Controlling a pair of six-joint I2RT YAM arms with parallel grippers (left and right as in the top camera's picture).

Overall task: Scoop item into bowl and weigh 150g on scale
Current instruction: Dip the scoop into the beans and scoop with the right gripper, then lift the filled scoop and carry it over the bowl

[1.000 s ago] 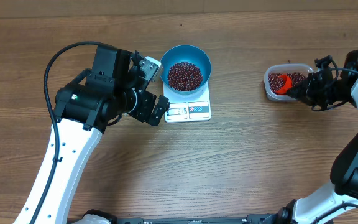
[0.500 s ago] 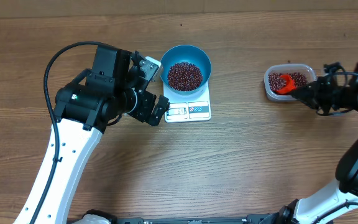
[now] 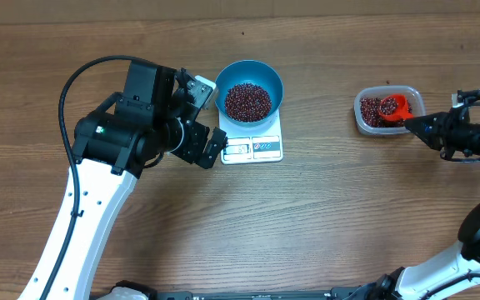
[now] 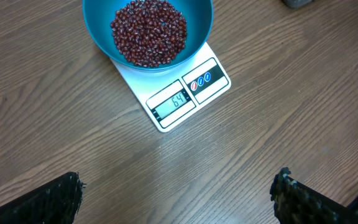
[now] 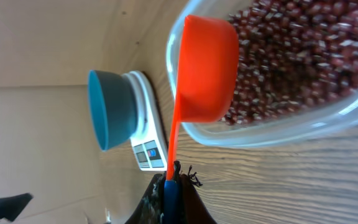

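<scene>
The blue bowl stands on the white scale and holds a heap of dark red beans. In the left wrist view the bowl sits on the scale, whose display reads 64. My left gripper stands open just left of the scale, nothing between its fingers. My right gripper is shut on the handle of an orange scoop, whose cup rests in the clear tub over more beans. The overhead view shows the scoop upright, its open top facing up, with beans in it.
The clear tub sits at the table's right side, far from the scale. A black cable loops over my left arm. Bare wood lies between the scale and the tub.
My right gripper has drawn back to the right, dragging the scoop from the tub's left part to its right part. The left arm, bowl and scale have not moved.
</scene>
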